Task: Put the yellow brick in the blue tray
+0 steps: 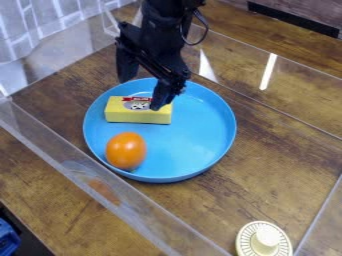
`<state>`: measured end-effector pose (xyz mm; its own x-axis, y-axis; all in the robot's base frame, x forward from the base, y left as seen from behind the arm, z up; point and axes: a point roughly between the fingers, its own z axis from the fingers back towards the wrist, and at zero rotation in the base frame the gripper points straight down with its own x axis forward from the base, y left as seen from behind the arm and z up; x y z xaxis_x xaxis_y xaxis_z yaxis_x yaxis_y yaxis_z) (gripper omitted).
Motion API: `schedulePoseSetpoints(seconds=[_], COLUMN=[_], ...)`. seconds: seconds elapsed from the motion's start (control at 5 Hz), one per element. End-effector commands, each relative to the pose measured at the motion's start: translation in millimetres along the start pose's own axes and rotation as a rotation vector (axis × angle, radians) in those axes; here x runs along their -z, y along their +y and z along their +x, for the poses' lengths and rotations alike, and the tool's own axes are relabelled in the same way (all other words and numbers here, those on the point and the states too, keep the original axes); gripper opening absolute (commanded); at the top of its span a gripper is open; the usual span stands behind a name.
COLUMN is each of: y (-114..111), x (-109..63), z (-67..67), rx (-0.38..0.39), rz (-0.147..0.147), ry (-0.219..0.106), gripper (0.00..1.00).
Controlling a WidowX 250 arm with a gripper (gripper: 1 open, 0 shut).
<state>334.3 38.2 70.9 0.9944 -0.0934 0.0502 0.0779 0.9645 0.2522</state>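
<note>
The yellow brick (pixel 140 109) lies flat inside the blue tray (pixel 201 140), at its back left, with its red-and-white label facing up. My gripper (pixel 143 88) hangs just above the brick's far side, pointing down. Its black fingers stand wide open, nothing is between them, and they are clear of the brick. One fingertip (pixel 163 100) shows over the brick's right end.
An orange (pixel 126 150) sits in the tray's front left. A cream ridged disc (pixel 265 241) lies at the bottom right edge. A clear plastic wall (pixel 80 160) runs along the left and front of the wooden table (pixel 287 120).
</note>
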Motion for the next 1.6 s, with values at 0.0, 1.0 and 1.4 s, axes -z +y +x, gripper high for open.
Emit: schedulePoseSetpoints(seconds=[0.0, 1.0, 1.4], y=[10.8, 16.2, 19.2], x=[2.6, -19.7, -44.5], z=[2.4, 10.0, 17.8], rx=[-0.028, -0.005, -0.021], rz=[0.007, 0.026, 0.043], ry=[-0.021, -0.046, -0.035], gripper=[1.00, 0.00, 0.00])
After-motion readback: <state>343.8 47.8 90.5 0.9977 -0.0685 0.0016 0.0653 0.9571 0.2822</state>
